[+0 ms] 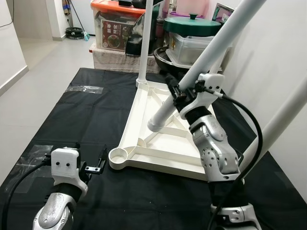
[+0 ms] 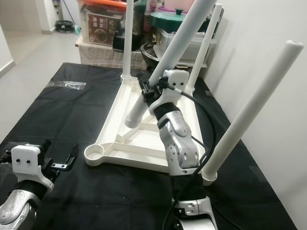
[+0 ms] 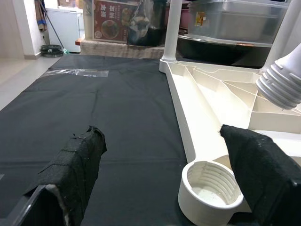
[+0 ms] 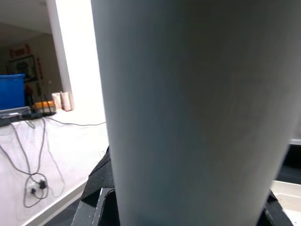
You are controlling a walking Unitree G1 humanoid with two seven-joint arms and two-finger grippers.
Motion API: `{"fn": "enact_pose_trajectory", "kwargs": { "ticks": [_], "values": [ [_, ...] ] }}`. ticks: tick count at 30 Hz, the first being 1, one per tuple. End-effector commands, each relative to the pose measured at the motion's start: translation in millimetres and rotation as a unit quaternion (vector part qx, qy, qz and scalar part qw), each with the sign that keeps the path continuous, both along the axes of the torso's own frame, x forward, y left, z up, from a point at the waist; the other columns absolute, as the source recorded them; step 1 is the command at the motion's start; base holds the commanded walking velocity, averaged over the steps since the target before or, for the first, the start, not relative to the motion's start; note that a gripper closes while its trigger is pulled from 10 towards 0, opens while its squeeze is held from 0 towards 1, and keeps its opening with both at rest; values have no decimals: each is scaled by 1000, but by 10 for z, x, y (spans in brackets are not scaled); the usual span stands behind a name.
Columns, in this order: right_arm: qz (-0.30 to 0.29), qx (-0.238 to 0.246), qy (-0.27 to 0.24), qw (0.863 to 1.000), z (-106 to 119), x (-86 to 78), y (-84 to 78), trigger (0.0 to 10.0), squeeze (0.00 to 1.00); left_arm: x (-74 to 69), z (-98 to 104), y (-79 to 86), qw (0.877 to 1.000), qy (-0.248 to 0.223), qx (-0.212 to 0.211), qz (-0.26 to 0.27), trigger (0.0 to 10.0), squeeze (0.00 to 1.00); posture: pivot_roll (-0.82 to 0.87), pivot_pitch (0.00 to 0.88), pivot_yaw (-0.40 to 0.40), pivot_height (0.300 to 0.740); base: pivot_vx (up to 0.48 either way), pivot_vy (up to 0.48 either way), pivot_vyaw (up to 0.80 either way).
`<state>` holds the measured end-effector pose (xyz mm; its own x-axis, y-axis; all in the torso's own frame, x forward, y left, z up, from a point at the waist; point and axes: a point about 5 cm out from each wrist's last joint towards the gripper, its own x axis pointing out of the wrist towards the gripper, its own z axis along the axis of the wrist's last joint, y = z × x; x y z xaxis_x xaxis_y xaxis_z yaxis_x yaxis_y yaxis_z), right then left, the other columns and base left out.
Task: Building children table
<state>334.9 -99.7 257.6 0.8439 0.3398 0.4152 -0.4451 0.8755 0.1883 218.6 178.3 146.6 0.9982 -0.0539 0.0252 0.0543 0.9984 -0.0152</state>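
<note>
The landmark is the white tabletop (image 1: 158,139), lying upside down on a black floor mat (image 1: 81,115) with its ribbed underside facing up.

Nearest the robot, the left gripper (image 1: 96,165) hovers low over the mat, just beside the tabletop's near left corner. Its fingers (image 3: 77,165) are spread apart and hold nothing. The empty threaded corner socket (image 3: 209,188) sits close to one fingertip, not touching it.

At the tabletop's near right corner, one white leg (image 2: 249,112) stands seated in its socket, tilted away from the centre.

Over the middle of the tabletop, the right gripper (image 1: 175,93) is clamped around a loose white leg (image 1: 211,52). This leg slants steeply; its ribbed lower end (image 3: 282,84) hangs just above the underside ribs, inside the frame, and is not in a socket. The right wrist view shows the leg pressed between the black pads.

At the tabletop's far left corner, a third leg (image 1: 146,38) stands upright in its socket. A fourth leg (image 2: 206,43) rises at the far right corner.

Beyond the tabletop's far edge stand stacked storage boxes (image 1: 120,24) and a green-lidded pot (image 1: 192,24).
</note>
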Motion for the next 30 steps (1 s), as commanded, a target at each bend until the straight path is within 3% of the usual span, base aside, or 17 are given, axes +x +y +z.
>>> {"fn": "enact_pose_trajectory", "kwargs": {
  "ticks": [1,7,20,30],
  "values": [
    [11,9,-10,1000,49,-37,-18,10000,0,-1,-34,-4,1000,9,4,-2,10000,0,63,0,-110,740,0,0,0],
    [36,13,-12,999,71,-59,12,10000,0,2,-38,-8,1000,8,0,-6,10000,0,64,0,-112,740,0,109,0],
    [61,9,-7,998,65,-84,64,10000,0,16,-31,-38,1000,3,0,-13,10000,0,63,0,-113,740,0,441,-124],
    [96,-4,-5,995,45,-111,135,10000,0,21,-27,-27,1000,-2,7,-8,10000,0,66,0,-115,740,0,0,0]
  ]
}}
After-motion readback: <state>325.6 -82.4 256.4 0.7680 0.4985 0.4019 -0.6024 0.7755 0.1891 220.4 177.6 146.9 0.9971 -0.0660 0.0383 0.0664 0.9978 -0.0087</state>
